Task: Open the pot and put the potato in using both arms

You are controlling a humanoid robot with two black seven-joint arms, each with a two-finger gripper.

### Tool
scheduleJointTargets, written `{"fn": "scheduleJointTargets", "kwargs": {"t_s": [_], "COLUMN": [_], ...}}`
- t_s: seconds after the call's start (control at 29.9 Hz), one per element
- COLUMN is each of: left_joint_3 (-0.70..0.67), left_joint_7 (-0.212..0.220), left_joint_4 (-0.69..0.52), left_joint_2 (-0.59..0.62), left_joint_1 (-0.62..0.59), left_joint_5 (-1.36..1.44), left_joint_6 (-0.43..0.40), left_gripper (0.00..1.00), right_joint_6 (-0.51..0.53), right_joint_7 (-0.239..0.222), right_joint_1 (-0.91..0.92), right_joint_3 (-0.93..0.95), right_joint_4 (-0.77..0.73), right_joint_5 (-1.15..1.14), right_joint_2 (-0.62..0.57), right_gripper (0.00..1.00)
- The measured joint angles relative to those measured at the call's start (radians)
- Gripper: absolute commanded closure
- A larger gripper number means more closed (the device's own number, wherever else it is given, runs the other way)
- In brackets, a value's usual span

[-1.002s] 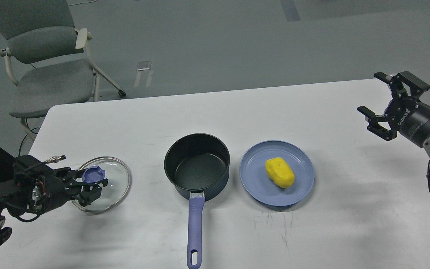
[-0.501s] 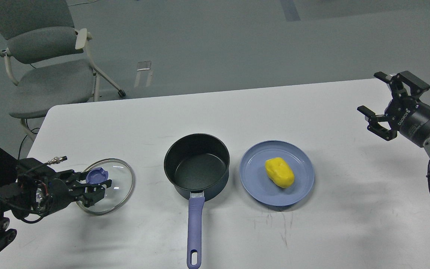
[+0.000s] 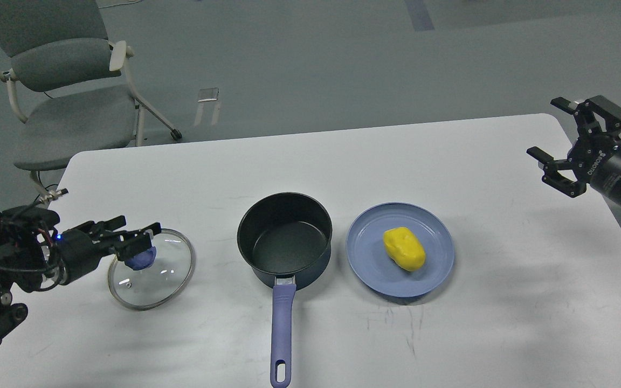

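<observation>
A: Where is the potato lying?

B: On the blue plate, right of the middle of the table, touching nothing else. Its long axis goes from far-left to near-right. The pot stands just beside the plate on the left, uncovered and empty, its handle pointing to the near edge.

A: Which arm is closer to it?

B: I judge the right one. The right gripper hangs above the far right corner, fingers spread, holding nothing. The potato is toward the near-left from it, well apart.

A: And the other one?

B: The left gripper is near the left edge, over the knob of the glass lid, which rests on the table. Its fingers look parted, gripping nothing.
</observation>
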Motion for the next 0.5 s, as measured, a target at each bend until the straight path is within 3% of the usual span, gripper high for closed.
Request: {"fn": "scheduleJointTargets", "kwargs": {"t_s": [0.3, 0.5], "left_joint_3": [-0.025, -0.06], "left_joint_7": [0.0, 0.0], "left_joint_4": [-0.131, -0.136], "left_joint_2": [0.0, -0.026], "left_joint_1": [-0.145, -0.158], "left_joint_5": [-0.72, -0.824], "left_joint_6": [-0.214, -0.248], "left_gripper": [0.03, 0.03], "right_joint_6": [0.007, 0.009], "right_joint_7": [0.0, 0.0], "right_joint_1": [0.188, 0.378], "right_joint_3": [-0.028, -0.177], "right_joint_4": [0.099, 0.166], "right_joint_5": [-0.347, -0.726], "right_joint_2": [-0.107, -0.13], "right_gripper": [0.0, 0.0]}}
